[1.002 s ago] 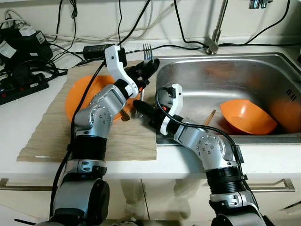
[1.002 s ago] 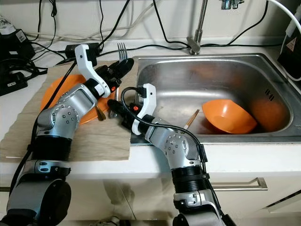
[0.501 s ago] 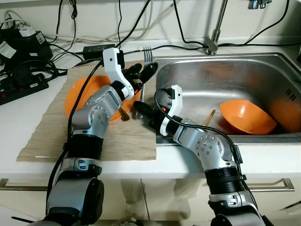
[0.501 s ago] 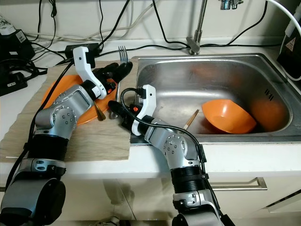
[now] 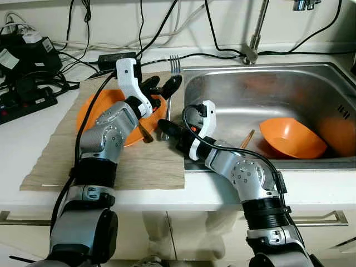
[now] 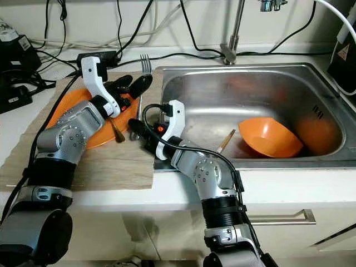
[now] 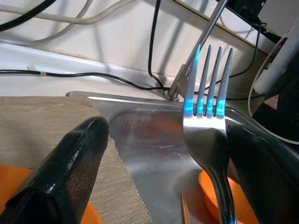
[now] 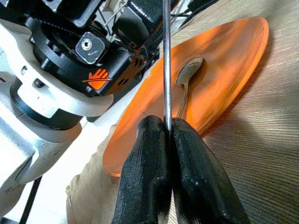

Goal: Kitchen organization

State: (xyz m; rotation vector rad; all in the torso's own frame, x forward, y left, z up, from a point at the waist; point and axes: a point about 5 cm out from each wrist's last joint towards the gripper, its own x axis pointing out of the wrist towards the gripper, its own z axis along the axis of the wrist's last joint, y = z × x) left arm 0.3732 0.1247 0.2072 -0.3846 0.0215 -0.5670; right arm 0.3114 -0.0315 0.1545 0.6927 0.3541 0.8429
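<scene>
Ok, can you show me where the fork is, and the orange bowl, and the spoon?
fork (image 7: pixel 208 79), left wrist view, on the middle of its tines.
orange bowl (image 5: pixel 292 139), left eye view, on its inside, in the sink.
spoon (image 8: pixel 189 73), right wrist view, on its scoop, lying on the orange plate.

Silver jointed arms, white wrist housings, black cables, long black fingers (image 8: pixel 187 177)

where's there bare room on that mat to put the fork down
The woven beige mat is bare along its near edge, between the flat orange plate and the counter's front. Its far sink-side corner is crowded: the open left hand, and the right hand shut on the silver fork. The steel sink floor is bare beside the orange bowl.
</scene>
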